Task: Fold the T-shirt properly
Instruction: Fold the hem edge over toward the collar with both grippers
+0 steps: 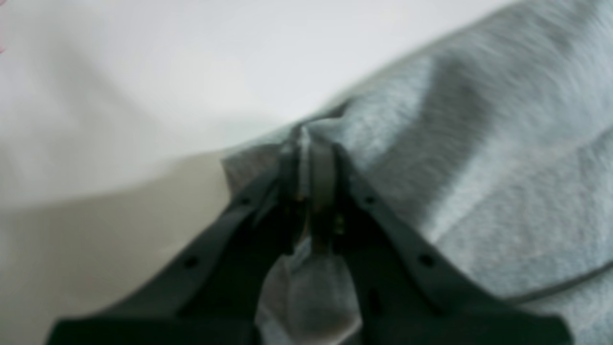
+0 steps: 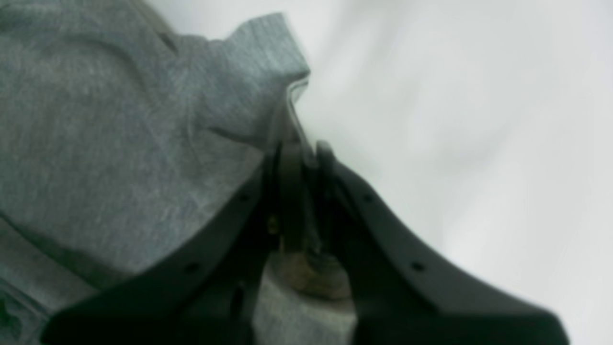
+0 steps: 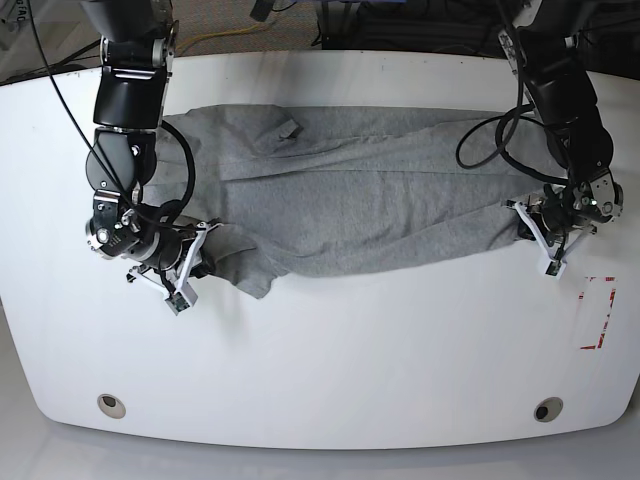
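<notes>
Here, no: leftward first, my right gripper (image 3: 192, 268) pinches the grey T-shirt (image 3: 345, 215)
Its closed fingers hold one end of the near edge, a loose flap beside them; the shirt lies wide across the white table (image 3: 330, 360) between my arms, and at the far side my left gripper (image 3: 545, 235) clamps the other end

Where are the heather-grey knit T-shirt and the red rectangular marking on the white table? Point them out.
Heather-grey knit T-shirt (image 3: 340, 215): base view, on the middle of its cloth.
Red rectangular marking (image 3: 588, 348): base view, on its bottom edge.
</notes>
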`<state>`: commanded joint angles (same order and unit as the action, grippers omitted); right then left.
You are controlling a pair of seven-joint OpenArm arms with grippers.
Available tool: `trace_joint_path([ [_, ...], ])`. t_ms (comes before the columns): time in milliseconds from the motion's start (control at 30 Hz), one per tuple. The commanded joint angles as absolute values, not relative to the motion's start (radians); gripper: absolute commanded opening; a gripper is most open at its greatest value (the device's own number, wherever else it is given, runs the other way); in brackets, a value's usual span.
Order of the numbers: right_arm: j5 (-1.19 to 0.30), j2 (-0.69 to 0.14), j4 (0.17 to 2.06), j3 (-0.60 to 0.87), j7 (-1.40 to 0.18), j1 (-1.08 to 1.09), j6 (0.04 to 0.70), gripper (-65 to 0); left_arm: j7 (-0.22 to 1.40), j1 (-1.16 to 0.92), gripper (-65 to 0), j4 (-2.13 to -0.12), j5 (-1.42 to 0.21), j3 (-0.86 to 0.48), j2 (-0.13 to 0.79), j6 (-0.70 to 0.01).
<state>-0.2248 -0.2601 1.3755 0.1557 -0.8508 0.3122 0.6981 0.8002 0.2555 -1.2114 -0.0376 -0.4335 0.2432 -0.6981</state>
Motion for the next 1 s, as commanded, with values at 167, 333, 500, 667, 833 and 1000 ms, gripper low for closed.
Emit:
trace_joint_path([
  [167, -0.225, -0.260, 1.376, 0.156, -0.851, 0.312, 0.698, -65.0, 0.800, 0.255, -65.0, -1.213, -0.039, -0.438, 0.252, -0.698],
  [333, -0.225, -0.260, 1.376, 0.156, -0.851, 0.312, 0.698, -65.0, 0.805, 0.252, -65.0, -1.317, -0.044, -0.441, 0.271, -0.698],
  [500, -0.225, -0.260, 1.376, 0.156, -0.851, 0.312, 0.698, -65.0, 0.808, 0.231, -65.0, -1.442, -0.042, -0.440, 0.275, -0.698],
  [667, -0.225, -0.260, 1.376, 0.156, -0.851, 0.312, 0.698, -65.0, 0.808, 0.229, -65.0, -1.483, -0.038, -0.438, 0.280, -0.698],
  [833, -0.226, -0.260, 1.376, 0.156, -0.851, 0.312, 0.698, -65.0, 0.802, 0.252, -65.0, -1.428, -0.039, -0.438, 0.306, -0.698],
  [1000, -0.228, -0.260, 1.376, 0.156, -0.851, 0.312, 0.698, -65.0, 0.802, 0.294, -65.0, -1.392, -0.039, -0.438, 0.305, -0.698],
])
